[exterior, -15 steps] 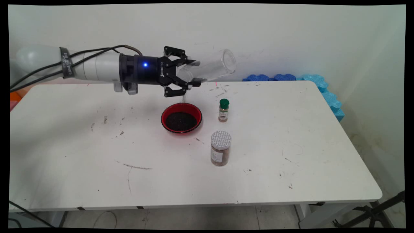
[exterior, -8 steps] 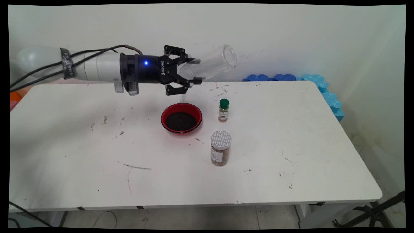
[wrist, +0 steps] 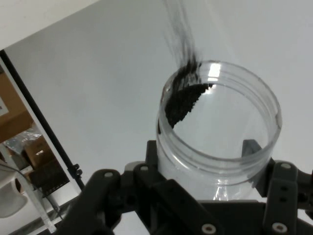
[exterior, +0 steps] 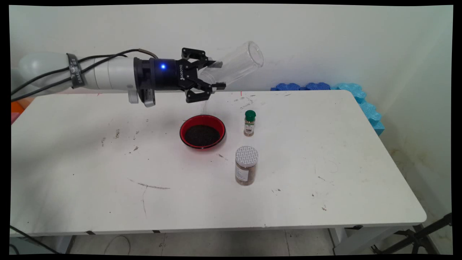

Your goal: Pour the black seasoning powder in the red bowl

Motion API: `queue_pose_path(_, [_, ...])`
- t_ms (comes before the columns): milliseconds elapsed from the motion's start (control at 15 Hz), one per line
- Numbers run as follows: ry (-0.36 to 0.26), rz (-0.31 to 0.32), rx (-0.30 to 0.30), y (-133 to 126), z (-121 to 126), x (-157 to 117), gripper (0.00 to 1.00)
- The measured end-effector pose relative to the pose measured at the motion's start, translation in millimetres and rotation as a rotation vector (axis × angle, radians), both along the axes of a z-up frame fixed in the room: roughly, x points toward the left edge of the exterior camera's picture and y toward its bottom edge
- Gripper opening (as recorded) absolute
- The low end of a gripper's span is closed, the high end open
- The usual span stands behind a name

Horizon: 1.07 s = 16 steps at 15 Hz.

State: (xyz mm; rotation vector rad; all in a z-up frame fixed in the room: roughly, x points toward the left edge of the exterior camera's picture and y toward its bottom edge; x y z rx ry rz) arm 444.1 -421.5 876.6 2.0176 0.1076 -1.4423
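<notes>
Main view, near to far: a silver-lidded spice jar (exterior: 246, 169) stands nearest on the white table (exterior: 325, 151), with a small green-capped bottle (exterior: 249, 123) farther back and a red bowl (exterior: 202, 131) of dark grains left of that bottle. Above the bowl's far side the gripper (exterior: 216, 75) is clamped on a clear jar (exterior: 236, 67), held tilted with its base up to the right. Hand view shows dark granules (wrist: 183, 100) spilling over the jar's open rim.
</notes>
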Motion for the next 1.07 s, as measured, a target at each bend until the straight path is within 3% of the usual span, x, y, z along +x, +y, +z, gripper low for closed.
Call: queue_pose_path(1067, [0.052,0.051,0.044,6.6,3.8,-0.2,0.00])
